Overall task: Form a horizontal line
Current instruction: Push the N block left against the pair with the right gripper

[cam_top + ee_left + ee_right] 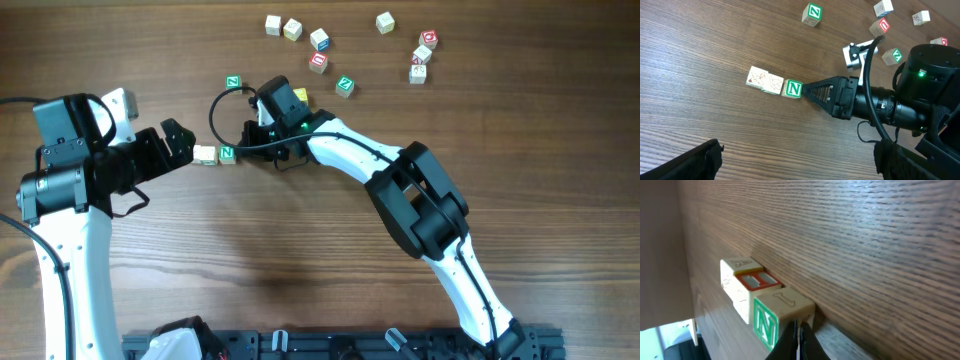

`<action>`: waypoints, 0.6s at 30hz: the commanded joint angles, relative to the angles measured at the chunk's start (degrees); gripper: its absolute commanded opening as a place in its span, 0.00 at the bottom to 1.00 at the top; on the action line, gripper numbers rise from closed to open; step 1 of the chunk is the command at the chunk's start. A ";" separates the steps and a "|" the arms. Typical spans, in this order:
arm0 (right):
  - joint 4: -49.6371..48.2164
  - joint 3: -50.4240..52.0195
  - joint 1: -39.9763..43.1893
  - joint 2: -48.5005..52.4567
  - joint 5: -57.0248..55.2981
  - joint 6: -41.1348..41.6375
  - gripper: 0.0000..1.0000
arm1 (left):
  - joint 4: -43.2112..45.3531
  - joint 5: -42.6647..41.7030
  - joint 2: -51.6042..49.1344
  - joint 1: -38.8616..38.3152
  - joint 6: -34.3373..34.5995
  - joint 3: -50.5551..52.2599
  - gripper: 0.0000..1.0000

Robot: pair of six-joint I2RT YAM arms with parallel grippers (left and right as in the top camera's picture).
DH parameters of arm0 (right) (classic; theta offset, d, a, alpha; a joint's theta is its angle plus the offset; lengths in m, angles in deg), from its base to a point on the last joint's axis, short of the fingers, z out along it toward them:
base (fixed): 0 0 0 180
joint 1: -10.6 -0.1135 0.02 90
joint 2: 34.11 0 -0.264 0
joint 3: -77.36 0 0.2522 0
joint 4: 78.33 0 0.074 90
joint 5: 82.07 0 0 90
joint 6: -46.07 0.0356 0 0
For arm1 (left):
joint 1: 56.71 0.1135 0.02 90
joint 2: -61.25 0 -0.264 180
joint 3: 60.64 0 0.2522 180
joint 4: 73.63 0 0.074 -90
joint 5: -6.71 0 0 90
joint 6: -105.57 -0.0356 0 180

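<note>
well, the brown wood-grain desk carries everything, and both my black-and-white arms reach toward its upper left middle. my left claw is released, jaws spread wide, high above the row and not touching it as far as i can tell. my right claw is clenched on nothing, its two tips pressed into one narrow point that touches the outer face of the green-lettered end cube.

the horizontal line of three small pale wooden letter cubes lies below my left claw, the cubes touching face to face, two whitish ones on the left and the green-lettered one on the right. from the left wrist view the row runs slightly slanted rather than square to the desk's grain. the loose scattered cubes with red, yellow and green faces sit well apart, toward the far edge.

i judge these cubes light, hard and stiff, with smooth painted faces that slide readily on the desk. nothing joins them, so a push off the centre of the end face would probably buckle the row or spin a cube. the safest hold, i think, is flat pads on two opposite side faces of a single cube, or a gentle nudge squarely on an end face with my other claw as a stop.
</note>
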 commanded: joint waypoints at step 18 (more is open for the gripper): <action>-1.31 -0.63 -0.52 1.46 4.55 1.44 0.04 | 0.13 -0.68 -0.22 0.11 -0.31 0.33 1.00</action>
